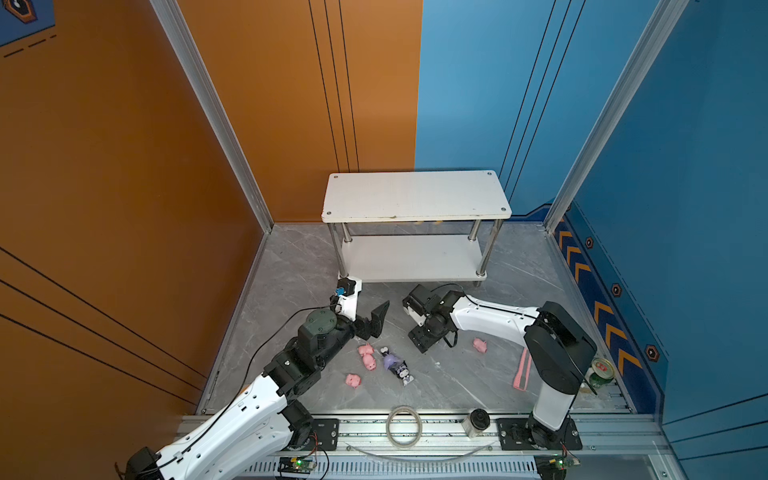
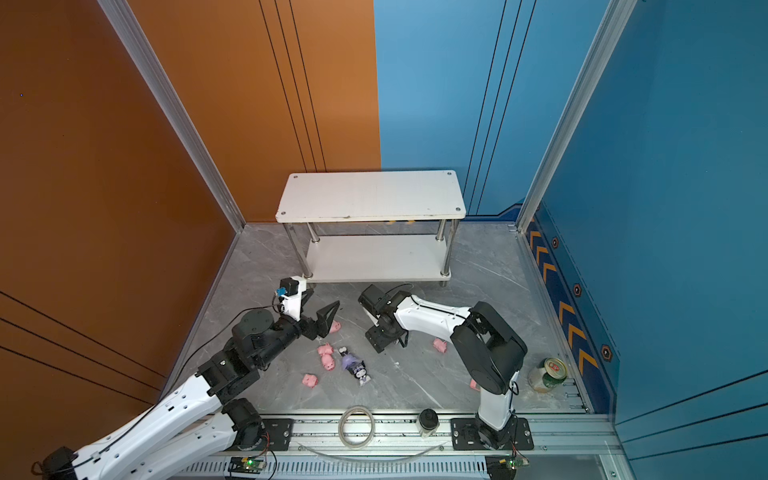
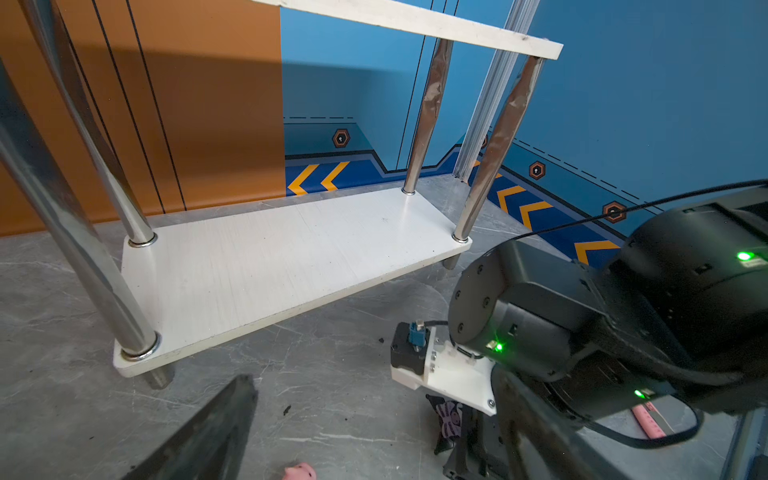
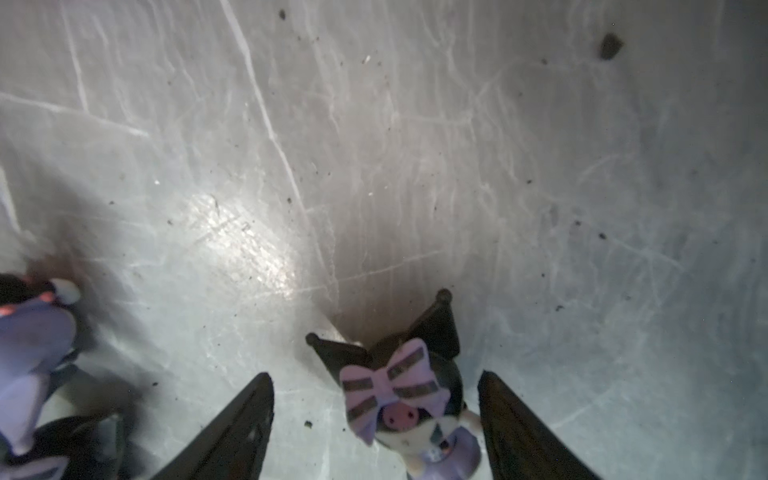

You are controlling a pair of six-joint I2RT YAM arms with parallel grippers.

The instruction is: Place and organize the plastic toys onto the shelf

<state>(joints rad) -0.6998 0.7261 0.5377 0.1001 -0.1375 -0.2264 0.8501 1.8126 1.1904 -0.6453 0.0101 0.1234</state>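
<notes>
Shelf [image 1: 415, 195]: both boards bare. Cartoon figure [image 4: 407, 399] on floor [image 1: 457, 374] before shelf, lying between spread right fingers [image 4: 237, 432], likely lined up for grasp; left fingers [image 1: 379, 318] spread, empty

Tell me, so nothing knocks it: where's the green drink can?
In both top views the green drink can sits front right, between the right arm and the blue wall.

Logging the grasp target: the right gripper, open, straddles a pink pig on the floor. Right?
Not a pig. The right wrist view shows the open right gripper straddling a black-eared figure with a purple bow, lying on the floor.
</notes>
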